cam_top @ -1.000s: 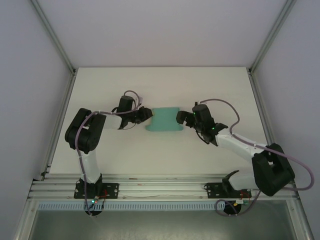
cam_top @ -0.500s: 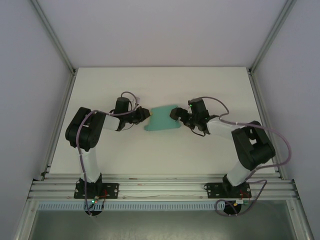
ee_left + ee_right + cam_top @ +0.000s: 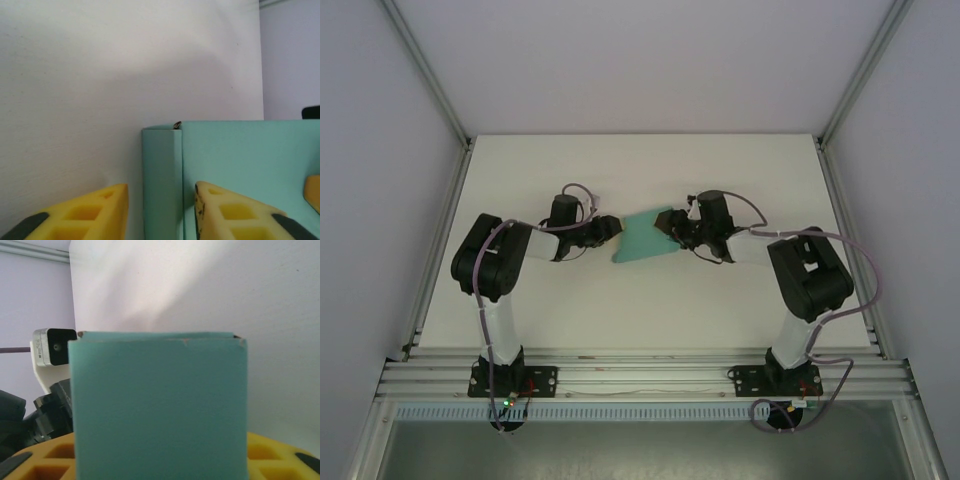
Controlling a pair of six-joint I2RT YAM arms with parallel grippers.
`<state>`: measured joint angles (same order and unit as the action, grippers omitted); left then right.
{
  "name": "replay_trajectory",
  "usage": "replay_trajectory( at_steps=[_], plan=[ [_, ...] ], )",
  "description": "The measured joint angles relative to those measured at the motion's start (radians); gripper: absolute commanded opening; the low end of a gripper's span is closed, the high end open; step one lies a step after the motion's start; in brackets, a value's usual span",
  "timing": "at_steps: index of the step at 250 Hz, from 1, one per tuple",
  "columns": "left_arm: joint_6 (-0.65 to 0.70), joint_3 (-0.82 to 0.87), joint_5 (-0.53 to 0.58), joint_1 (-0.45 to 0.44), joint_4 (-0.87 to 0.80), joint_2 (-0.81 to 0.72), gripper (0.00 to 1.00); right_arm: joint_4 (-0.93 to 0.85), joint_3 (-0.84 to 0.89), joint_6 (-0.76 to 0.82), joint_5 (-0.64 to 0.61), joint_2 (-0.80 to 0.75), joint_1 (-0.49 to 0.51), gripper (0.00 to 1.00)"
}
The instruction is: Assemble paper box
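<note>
Top external view: one paper box (image 3: 640, 240), two arms and two grippers over one white table (image 3: 720, 300). The box is thin, matte, teal-green card, flat and roughly rectangular, and it sits askew near the table's centre. The left gripper (image 3: 613, 230) is at the box's 9 o'clock end and the right gripper (image 3: 668, 226) at its 3 o'clock end.

From the left wrist, two blocky yellow fingers (image 3: 85, 212) with square hollows stand spread apart. The box's narrow creased side wall (image 3: 162, 175) rises between them. A bare gap separates the 7 o'clock finger from the card. The 5 o'clock finger overlaps the broad face, and contact there cannot be judged. This gripper is released.

From the right wrist, the card (image 3: 157, 405) fills the middle, its top corners slightly frayed. Yellow fingers (image 3: 280, 455) meet it at 7 and 5 o'clock, clamped on it.
</note>
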<state>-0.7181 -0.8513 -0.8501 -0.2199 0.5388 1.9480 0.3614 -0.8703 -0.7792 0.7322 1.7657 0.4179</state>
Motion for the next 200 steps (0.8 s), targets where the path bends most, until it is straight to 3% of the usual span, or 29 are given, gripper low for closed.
replay_trajectory(
  at_steps=[9, 24, 27, 69, 112, 145, 200],
  plan=[
    [0.005, -0.005, -0.004, 0.0, -0.006, -0.008, 0.67, -0.015, 0.0, -0.007, -0.007, -0.013, 0.0, 0.42],
    [0.042, -0.015, 0.0, -0.002, -0.031, -0.032, 0.98, -0.038, 0.0, -0.017, -0.017, -0.039, 0.0, 0.4],
    [0.043, -0.017, 0.001, -0.002, -0.034, -0.036, 0.99, -0.042, 0.0, -0.024, -0.02, -0.043, 0.0, 0.4],
    [0.213, -0.034, 0.059, -0.006, -0.112, -0.185, 1.0, -0.139, -0.003, -0.052, -0.058, -0.125, -0.005, 0.47],
    [0.534, -0.037, 0.148, -0.094, -0.187, -0.341, 1.0, -0.303, -0.061, -0.133, -0.073, -0.174, -0.039, 0.37],
    [0.795, -0.062, 0.227, -0.212, -0.32, -0.41, 1.0, -0.404, -0.111, -0.206, -0.047, -0.178, -0.095, 0.38],
    [1.016, -0.082, 0.222, -0.253, -0.422, -0.443, 1.0, -0.604, -0.205, -0.262, -0.002, -0.159, -0.146, 0.39]
  ],
)
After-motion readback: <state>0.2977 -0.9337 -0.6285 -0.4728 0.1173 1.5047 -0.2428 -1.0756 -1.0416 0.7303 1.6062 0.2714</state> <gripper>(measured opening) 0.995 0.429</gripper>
